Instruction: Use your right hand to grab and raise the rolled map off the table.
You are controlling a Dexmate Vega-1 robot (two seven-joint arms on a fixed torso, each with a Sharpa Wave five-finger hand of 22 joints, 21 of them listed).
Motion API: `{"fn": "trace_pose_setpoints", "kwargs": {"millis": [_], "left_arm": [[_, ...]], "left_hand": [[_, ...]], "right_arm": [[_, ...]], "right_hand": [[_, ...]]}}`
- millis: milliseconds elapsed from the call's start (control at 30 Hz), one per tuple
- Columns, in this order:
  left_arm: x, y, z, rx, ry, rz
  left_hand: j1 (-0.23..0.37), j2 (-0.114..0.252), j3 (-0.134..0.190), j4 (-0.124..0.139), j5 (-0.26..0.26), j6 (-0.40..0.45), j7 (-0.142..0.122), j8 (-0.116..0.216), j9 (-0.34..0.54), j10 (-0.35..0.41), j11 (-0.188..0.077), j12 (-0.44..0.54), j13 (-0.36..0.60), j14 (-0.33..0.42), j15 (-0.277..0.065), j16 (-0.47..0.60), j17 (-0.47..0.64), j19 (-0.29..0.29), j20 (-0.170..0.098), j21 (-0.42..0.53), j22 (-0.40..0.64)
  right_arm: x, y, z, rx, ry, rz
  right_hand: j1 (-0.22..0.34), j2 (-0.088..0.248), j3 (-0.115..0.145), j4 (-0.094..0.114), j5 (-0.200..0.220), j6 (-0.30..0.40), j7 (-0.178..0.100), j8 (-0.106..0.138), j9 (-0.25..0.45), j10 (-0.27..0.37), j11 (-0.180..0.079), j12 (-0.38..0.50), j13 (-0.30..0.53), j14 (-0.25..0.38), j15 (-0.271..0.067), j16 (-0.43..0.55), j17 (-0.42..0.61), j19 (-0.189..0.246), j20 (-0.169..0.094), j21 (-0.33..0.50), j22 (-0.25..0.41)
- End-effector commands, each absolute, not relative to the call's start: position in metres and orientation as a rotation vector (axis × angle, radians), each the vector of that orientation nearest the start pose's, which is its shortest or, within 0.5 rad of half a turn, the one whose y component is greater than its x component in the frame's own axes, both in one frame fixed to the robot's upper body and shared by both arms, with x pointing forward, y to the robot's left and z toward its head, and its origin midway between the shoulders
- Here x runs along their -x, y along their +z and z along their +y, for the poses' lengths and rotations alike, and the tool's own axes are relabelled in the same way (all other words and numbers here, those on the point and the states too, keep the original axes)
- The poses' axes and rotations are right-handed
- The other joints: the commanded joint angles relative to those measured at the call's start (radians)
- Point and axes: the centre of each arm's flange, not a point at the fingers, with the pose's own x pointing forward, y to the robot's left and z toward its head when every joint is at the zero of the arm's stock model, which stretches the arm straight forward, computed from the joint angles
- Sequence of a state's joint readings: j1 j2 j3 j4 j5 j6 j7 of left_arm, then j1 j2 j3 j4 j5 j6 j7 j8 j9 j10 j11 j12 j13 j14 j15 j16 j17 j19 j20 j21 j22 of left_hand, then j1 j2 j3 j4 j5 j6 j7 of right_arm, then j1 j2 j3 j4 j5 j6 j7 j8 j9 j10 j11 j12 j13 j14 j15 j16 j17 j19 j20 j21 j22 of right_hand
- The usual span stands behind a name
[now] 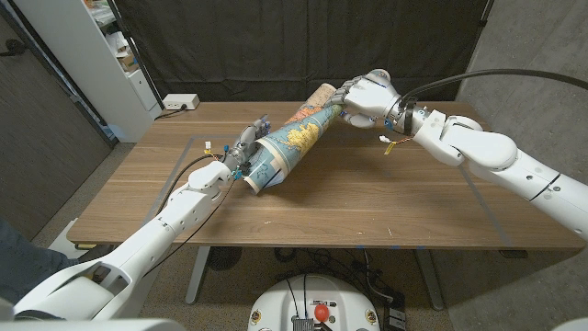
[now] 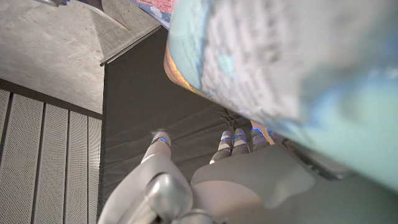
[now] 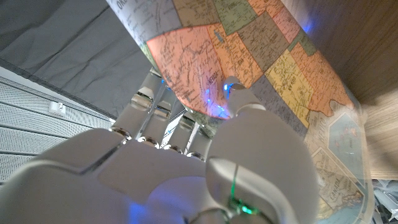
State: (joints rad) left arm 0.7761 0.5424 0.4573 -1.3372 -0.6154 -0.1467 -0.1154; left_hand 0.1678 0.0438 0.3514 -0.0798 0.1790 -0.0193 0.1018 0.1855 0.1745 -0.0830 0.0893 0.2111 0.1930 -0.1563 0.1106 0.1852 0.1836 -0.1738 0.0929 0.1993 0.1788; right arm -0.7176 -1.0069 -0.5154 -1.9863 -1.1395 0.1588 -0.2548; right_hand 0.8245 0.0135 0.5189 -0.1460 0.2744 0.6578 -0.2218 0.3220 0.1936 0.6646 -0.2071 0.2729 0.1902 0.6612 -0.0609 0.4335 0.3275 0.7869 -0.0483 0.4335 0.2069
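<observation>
The rolled map (image 1: 289,142) is a colourful paper tube held slantwise above the middle of the wooden table (image 1: 367,202). My right hand (image 1: 367,95) grips its far, narrow end, fingers and thumb wrapped round the roll (image 3: 261,56); the hand (image 3: 186,168) closes on it from the right. The wide near end of the map (image 2: 280,68) lies against my left hand (image 1: 244,147), whose fingers (image 2: 233,142) reach out straight beside the tube without closing on it. The far end is clear of the table.
A white power strip (image 1: 181,102) sits at the table's far left corner. A white shelf unit (image 1: 110,55) stands beyond the left edge. A dark curtain hangs behind the table. Blue cloth (image 1: 18,253), perhaps a person's leg, shows at the left edge.
</observation>
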Motion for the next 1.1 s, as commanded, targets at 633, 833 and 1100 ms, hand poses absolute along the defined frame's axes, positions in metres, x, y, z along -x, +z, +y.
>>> {"fn": "trace_pose_setpoints", "kwargs": {"millis": [633, 833, 1100], "left_arm": [[-0.660, -0.018, 0.256, -0.096, -0.358, -0.502], [-0.659, -0.020, 0.256, -0.093, -0.356, -0.499], [-0.659, -0.021, 0.256, -0.094, -0.355, -0.497]], "left_hand": [[0.002, 0.009, 0.004, -0.007, 0.003, 0.007, 0.001, 0.006, 0.006, 0.002, -0.002, 0.005, 0.005, 0.000, 0.008, 0.006, 0.002, -0.072, 0.006, 0.002, 0.006], [0.001, 0.009, 0.004, -0.007, 0.003, 0.009, 0.001, 0.006, 0.006, 0.002, -0.002, 0.005, 0.005, 0.000, 0.008, 0.006, 0.002, -0.072, 0.006, 0.002, 0.006], [0.001, 0.009, 0.004, -0.007, 0.003, 0.008, 0.001, 0.006, 0.006, 0.003, -0.001, 0.005, 0.005, 0.000, 0.008, 0.006, 0.002, -0.071, 0.005, 0.003, 0.006]], "right_arm": [[-0.471, 0.136, -0.195, 2.026, -0.352, -1.414], [-0.468, 0.140, -0.194, 2.023, -0.367, -1.415], [-0.469, 0.140, -0.192, 2.014, -0.379, -1.427]], "right_hand": [[0.011, 0.005, 0.004, 0.001, -0.012, 0.015, -0.002, -0.007, 0.002, 0.013, 0.000, -0.009, 0.003, 0.015, -0.128, -0.008, 0.005, 0.005, -0.004, 0.016, 0.006], [0.012, 0.007, 0.003, 0.001, -0.014, 0.018, -0.002, -0.007, 0.002, 0.013, -0.001, -0.011, 0.003, 0.016, -0.129, -0.008, 0.007, 0.004, -0.004, 0.017, 0.006], [0.012, 0.007, 0.003, 0.001, -0.016, 0.020, -0.002, -0.009, 0.002, 0.015, 0.000, -0.013, 0.003, 0.017, -0.127, -0.009, 0.008, 0.004, -0.005, 0.019, 0.006]]}}
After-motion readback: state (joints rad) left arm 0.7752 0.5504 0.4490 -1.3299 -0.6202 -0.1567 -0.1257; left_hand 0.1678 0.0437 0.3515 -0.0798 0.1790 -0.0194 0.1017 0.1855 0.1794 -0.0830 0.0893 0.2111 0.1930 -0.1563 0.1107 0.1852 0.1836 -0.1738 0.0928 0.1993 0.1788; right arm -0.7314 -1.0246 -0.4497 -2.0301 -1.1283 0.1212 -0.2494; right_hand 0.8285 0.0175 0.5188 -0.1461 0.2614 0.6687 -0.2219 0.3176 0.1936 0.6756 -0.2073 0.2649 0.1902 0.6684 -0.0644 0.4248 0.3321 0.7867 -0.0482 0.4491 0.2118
